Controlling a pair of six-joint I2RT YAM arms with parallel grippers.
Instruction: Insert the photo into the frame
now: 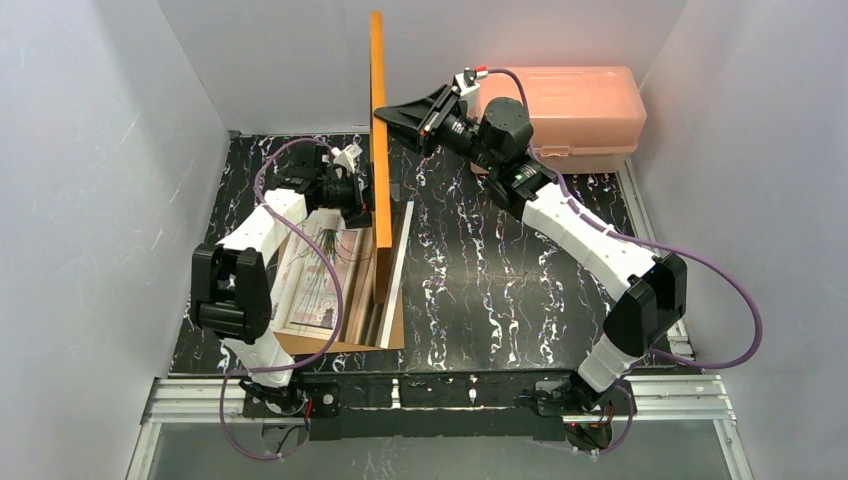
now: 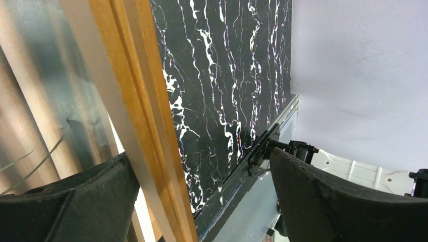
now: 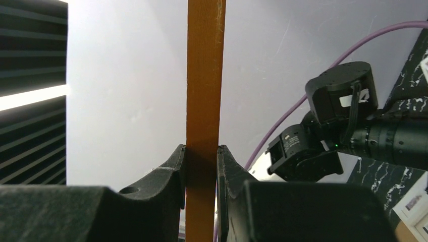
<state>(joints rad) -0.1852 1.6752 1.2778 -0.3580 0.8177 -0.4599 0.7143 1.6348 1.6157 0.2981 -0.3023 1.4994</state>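
We see the right gripper (image 3: 202,156) pinching the upright frame (image 1: 377,100); the photo (image 1: 310,295) lies flat leftward, under the wide-open, empty left gripper (image 2: 201,161).

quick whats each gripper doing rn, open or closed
left gripper: open, jaws spread either side of a frame rail, not clamped
right gripper: shut on the frame, holding it upright on edge

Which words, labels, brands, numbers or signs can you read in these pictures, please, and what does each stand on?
No text is readable in any view.
White sticker on the black housing at the left arm's wrist: too blurred to read.
Beige, brown and white banded paper print: small dark patch by its near edge, too small to read.
Pink plastic box, orange-brown wooden frame: no lettering visible.
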